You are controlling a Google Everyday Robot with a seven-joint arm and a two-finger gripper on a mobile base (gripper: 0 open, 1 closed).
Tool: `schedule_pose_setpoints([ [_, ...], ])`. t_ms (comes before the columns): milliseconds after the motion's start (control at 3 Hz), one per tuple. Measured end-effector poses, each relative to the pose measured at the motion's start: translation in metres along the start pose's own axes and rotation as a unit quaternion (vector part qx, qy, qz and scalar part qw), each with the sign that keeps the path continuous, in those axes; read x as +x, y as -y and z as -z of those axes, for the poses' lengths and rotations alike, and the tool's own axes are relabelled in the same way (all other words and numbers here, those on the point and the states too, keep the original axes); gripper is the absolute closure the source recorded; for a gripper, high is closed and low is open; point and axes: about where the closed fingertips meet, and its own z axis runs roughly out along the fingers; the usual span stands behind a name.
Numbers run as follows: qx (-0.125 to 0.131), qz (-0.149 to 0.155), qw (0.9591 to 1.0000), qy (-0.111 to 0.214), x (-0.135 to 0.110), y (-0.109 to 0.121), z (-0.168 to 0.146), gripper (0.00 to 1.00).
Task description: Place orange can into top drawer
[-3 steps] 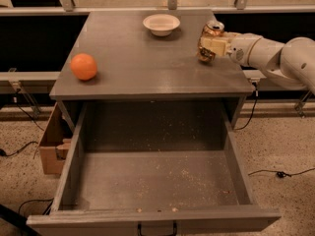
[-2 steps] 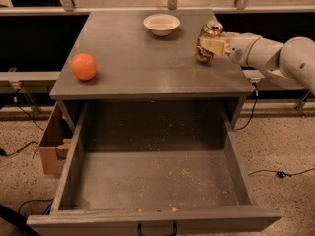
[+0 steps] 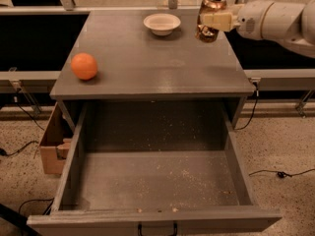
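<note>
The orange can is a small copper-coloured can with a silver top. My gripper is shut on it and holds it in the air above the far right part of the grey cabinet top. The arm comes in from the right. The top drawer is pulled wide open at the front, with a crumb-speckled floor and a dark handle on its front panel. Nothing lies in it.
A round orange fruit sits on the left of the cabinet top. A white bowl sits at the back centre. A cardboard box stands on the floor left of the drawer. Cables lie on the floor.
The gripper has lifted the orange can up off the cabinet top. The fruit, bowl and drawer have not moved.
</note>
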Motion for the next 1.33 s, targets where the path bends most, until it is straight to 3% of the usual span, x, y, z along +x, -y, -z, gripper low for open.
schedule_pose_setpoints([
  [333,0.008,0.001,0.9998,-0.021,-0.037,-0.026,0.043,1.00],
  [667,0.013,-0.012,0.9994,-0.030,-0.046,-0.050,0.084,1.00],
  [1000,0.002,-0.033,0.9990,-0.029,-0.029,-0.065,0.117,1.00],
  [1333,-0.034,-0.039,0.9987,-0.006,-0.002,-0.078,0.136,1.00],
])
